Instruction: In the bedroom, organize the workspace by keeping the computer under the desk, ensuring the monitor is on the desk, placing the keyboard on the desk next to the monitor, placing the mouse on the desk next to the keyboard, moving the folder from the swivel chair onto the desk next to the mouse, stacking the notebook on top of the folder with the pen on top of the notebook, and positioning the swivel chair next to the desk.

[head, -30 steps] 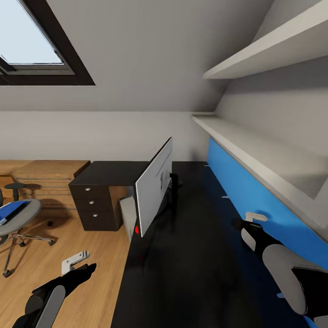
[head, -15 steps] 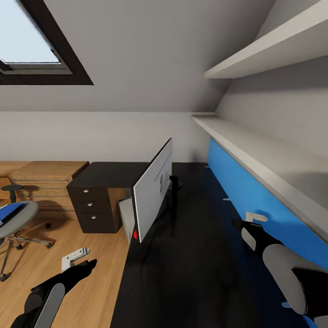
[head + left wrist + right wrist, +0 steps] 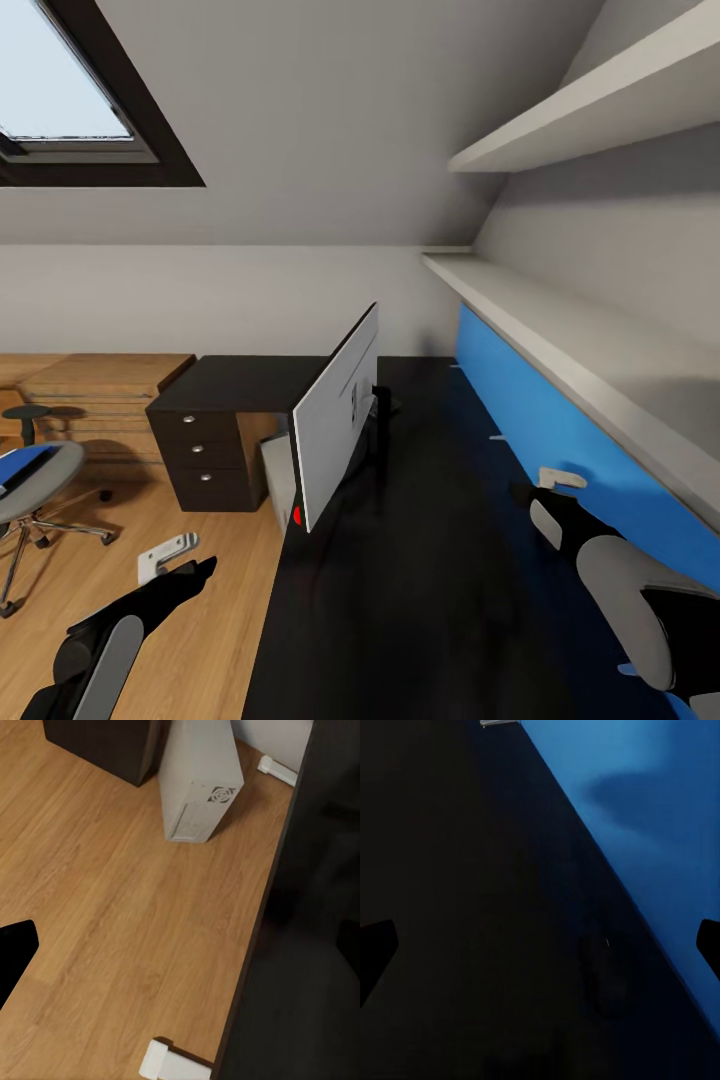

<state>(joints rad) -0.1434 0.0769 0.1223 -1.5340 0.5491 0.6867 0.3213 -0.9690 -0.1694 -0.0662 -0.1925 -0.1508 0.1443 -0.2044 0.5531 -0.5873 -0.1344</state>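
two tools hang free, neither carrying anything. the left tool (image 3: pixel 168 560) hovers over the wooden floor (image 3: pixel 190 600) beside the counter's (image 3: pixel 420 560) edge, and the right tool (image 3: pixel 555 480) hangs over the black counter close to the blue wall panel (image 3: pixel 540 420); in the right wrist view its dark fingertips (image 3: pixel 375 945) sit far apart at the frame edges, so it reads as spread open. the left tool's jaws cannot be judged from these views.

the monitor (image 3: pixel 335 420) stands on the counter, seen from its silver back, with a red dot at a lower corner. the computer (image 3: pixel 199 784) stands upright on the floor beside the drawers (image 3: pixel 205 455), tucked under the counter, so it probably needs no move. the swivel chair (image 3: pixel 35 490) stands well apart on the floor, with the blue folder (image 3: pixel 20 465) lying on its seat. the robot likely needs to turn that way next.
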